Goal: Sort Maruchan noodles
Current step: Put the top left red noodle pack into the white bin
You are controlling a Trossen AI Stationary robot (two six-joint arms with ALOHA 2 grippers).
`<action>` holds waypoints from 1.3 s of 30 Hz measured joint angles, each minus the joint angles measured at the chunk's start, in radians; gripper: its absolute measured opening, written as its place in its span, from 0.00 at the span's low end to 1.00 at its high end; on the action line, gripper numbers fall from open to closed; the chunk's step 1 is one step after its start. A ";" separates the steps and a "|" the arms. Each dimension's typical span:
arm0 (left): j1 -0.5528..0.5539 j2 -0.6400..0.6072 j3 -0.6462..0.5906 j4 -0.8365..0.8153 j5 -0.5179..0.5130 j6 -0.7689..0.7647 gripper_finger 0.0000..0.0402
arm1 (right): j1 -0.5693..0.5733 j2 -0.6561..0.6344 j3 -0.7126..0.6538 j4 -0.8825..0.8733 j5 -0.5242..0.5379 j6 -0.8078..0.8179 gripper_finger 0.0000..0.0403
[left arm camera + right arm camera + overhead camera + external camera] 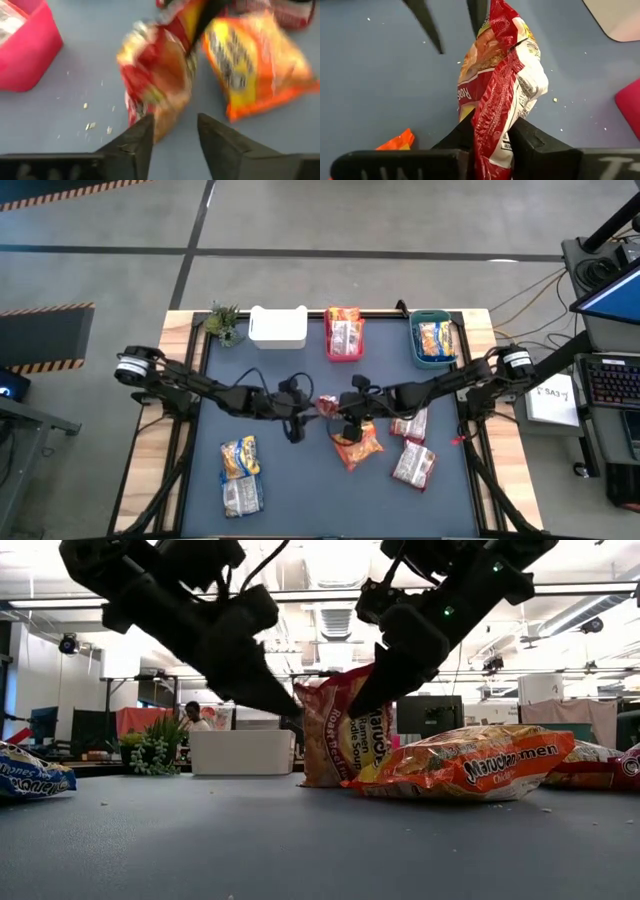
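Observation:
A red and silvery-white Maruchan noodle packet stands upright on edge at mid-table, between my two grippers. My right gripper is shut on it from the table's right side. My left gripper is open at the packet's left side, with the packet's end just beyond its fingertips. An orange packet lies flat on the table just near of them. My right gripper pinches one crinkled end of the red packet between its two fingers, which slant down from the table's right. The packet stands upright on edge beyond the fingers; whether its lower edge rests on the table I cannot tell. My left gripper's fingers stand apart at the packet's other end; I cannot tell whether one touches it.
At the far edge stand a small plant, a white bin, a pink bin and a teal bin, the last two holding packets. Two silvery-red packets lie at right, two blue ones at near left. Crumbs dot the mat.

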 joint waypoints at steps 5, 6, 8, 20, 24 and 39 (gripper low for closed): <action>0.004 0.000 -0.008 -0.003 -0.089 0.088 0.52 | -0.018 0.000 0.000 -0.001 -0.032 -0.004 0.13; 0.006 0.007 -0.010 0.021 -0.089 0.100 0.54 | -0.021 0.000 0.000 -0.001 -0.036 -0.003 0.13; 0.008 0.036 -0.011 0.071 -0.074 0.121 0.58 | -0.024 0.000 0.000 -0.002 -0.040 -0.002 0.13; 0.068 0.198 -0.014 0.346 0.033 0.164 0.54 | -0.024 0.000 -0.001 -0.012 -0.059 0.002 0.13; 0.078 0.222 -0.013 0.379 0.066 0.163 0.50 | -0.024 0.002 -0.001 -0.003 -0.070 0.000 0.13; 0.077 0.222 -0.016 0.385 0.081 0.138 0.24 | -0.024 -0.022 -0.003 -0.015 -0.075 0.031 0.39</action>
